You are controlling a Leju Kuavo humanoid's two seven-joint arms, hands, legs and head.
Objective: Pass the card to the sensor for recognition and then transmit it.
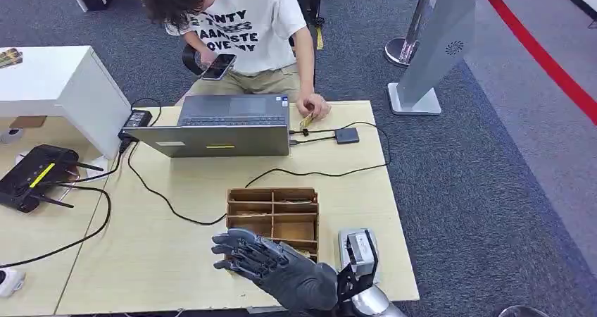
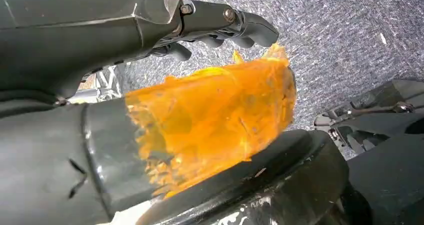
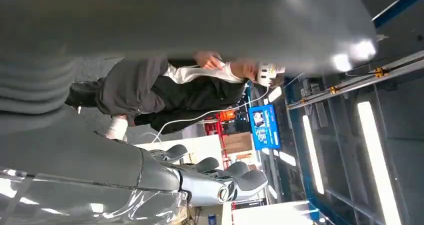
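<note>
Person in white printed tee sits behind wooden desk w/ phone in one hand, open grey laptop in front, black router at left, compartmented wooden box near front edge, grey kiosk stand on carpet beyond.

Even, bright indoor light; blurred, glare-streaked close wrist foregrounds.

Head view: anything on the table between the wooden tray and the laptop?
In the head view, a black cable crosses the bare tabletop between the wooden tray and the laptop; nothing else there.
</note>
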